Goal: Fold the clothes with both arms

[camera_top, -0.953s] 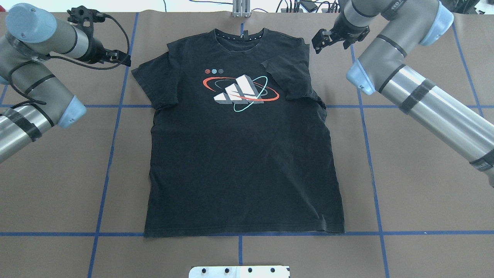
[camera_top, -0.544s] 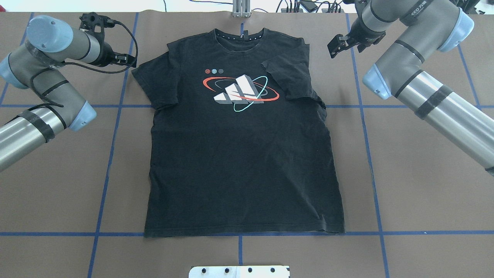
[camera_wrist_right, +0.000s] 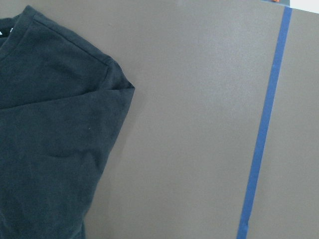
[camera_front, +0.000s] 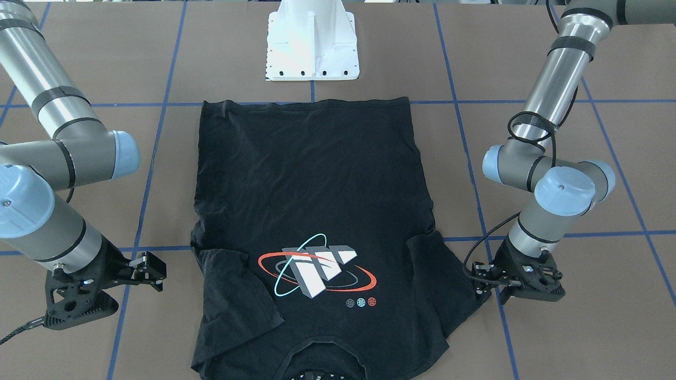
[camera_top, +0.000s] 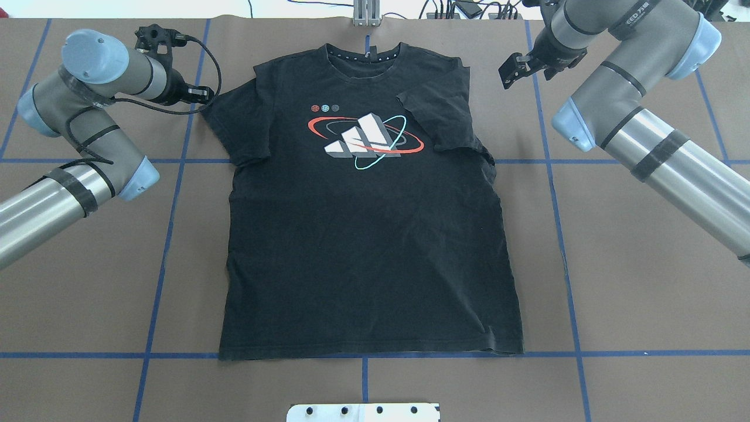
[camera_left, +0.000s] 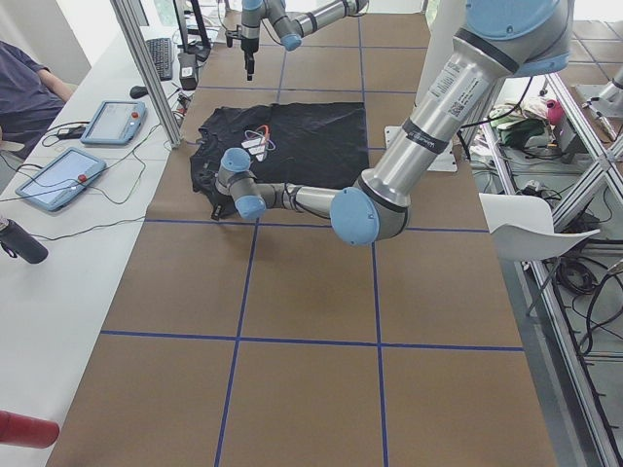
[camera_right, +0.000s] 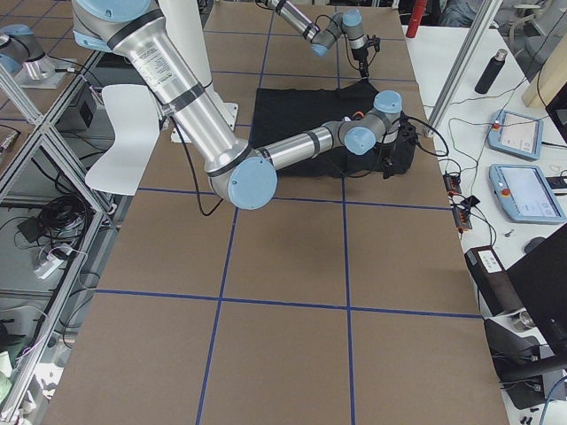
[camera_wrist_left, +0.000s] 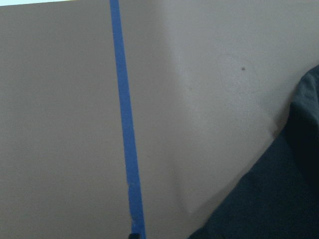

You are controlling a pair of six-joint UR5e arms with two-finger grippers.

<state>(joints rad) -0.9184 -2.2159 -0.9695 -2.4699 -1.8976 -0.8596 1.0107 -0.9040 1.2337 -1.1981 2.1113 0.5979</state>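
Observation:
The black T-shirt [camera_top: 363, 246] lies flat on the brown table, logo [camera_top: 366, 138] up and collar at the far edge. Its right-hand sleeve [camera_top: 445, 117] is folded in over the chest; the other sleeve [camera_top: 234, 123] is spread out. My left gripper [camera_top: 204, 94] sits low at the tip of that spread sleeve, open, with nothing between its fingers; in the front view it [camera_front: 478, 277] meets the sleeve's edge. My right gripper [camera_top: 508, 67] hangs open beside the far shoulder, apart from the cloth. The right wrist view shows that shoulder [camera_wrist_right: 50, 139].
The white pedestal base [camera_front: 311, 47] stands behind the hem. Blue tape lines [camera_top: 158, 234] grid the table. A metal post [camera_top: 366, 12] rises past the collar. A side table [camera_left: 58, 224] with tablets and a seated person runs along the far edge.
My left gripper has slid to the right up to the sleeve tip. My right gripper moved right, away from the shoulder, then held still. The shirt has not shifted.

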